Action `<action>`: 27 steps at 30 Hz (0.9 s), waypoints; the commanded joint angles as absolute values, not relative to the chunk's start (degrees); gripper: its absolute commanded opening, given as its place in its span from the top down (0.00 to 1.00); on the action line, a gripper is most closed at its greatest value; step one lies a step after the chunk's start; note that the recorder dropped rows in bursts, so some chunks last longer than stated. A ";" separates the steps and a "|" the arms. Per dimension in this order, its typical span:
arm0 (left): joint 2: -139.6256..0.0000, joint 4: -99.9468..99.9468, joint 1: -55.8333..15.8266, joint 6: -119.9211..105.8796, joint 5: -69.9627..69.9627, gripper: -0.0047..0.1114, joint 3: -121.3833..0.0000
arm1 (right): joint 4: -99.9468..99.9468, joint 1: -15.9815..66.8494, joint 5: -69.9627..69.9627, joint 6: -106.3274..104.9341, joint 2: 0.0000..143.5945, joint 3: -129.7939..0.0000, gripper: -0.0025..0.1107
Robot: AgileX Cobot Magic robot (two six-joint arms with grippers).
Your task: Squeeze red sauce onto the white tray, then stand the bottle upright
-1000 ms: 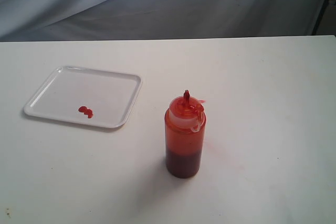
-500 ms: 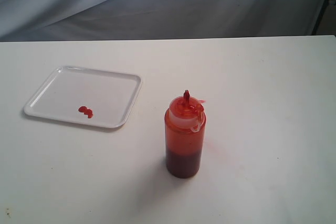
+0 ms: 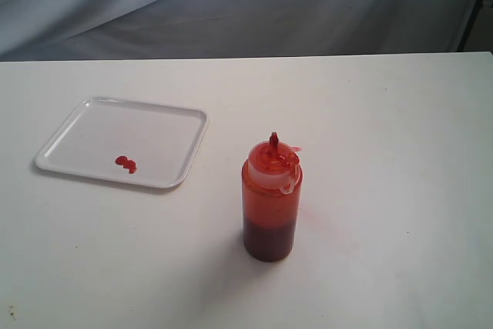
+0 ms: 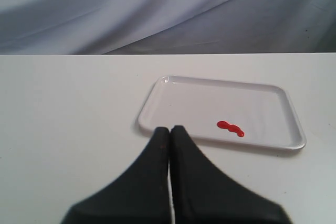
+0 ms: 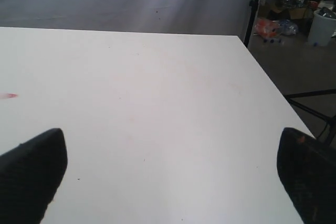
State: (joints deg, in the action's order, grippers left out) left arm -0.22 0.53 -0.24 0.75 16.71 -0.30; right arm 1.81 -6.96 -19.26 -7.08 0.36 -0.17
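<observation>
Tray [image 3: 192, 125] at the left of the table [image 3: 400, 136], lying flat. It carries sauce [image 3: 125, 163] as a short chain of bright red blobs near its front edge, well inside the rim. To its right and well apart, nearer the camera, the bottle [image 3: 269, 206] stands upright on the bare table. Its nozzle [image 3: 273, 140] points up and the cap [image 3: 290, 163] hangs open on its tether at the shoulder. Dark sauce fills the lower part of the body. A faint pink smear [image 3: 327, 225] marks the table just right of the bottle's base.

Change over the last second: you will find none. Tray, blobs and bottle sit exactly where they did, and no arm enters the exterior view. Read this as a settled scene. Sauce is on the tray and the bottle is on its base and untouched, so both parts of the task appear complete.

Left gripper [image 4: 170, 129]: the fingers are pressed together with no gap and nothing between them. It is held well back from the tray and high above the table, pointing nearly level and to the left of the blobs.

Right gripper [image 5: 169, 140]: the fingers are spread wide to the two edges of its view, with only bare table between them. The bottle does not show there, so you may take this arm to be clear of it.

What remains for you, on this reading, is to hold both arms off the bottle. It is tall for its base and would likely tip at a nudge.
</observation>
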 commanded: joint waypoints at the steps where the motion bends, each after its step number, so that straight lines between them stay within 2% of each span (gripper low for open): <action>1: 0.00 0.48 -0.17 1.25 16.26 0.96 0.00 | 2.57 -5.61 -19.35 -6.83 0.00 0.00 0.05; 27: 0.00 0.48 -0.17 1.25 16.26 0.96 0.00 | 3.46 -4.55 -19.45 -5.53 0.00 0.00 0.05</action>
State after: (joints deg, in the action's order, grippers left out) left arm -0.22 0.53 -0.24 0.75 16.71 -0.30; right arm 2.87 -4.63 -19.37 -5.88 0.36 -0.17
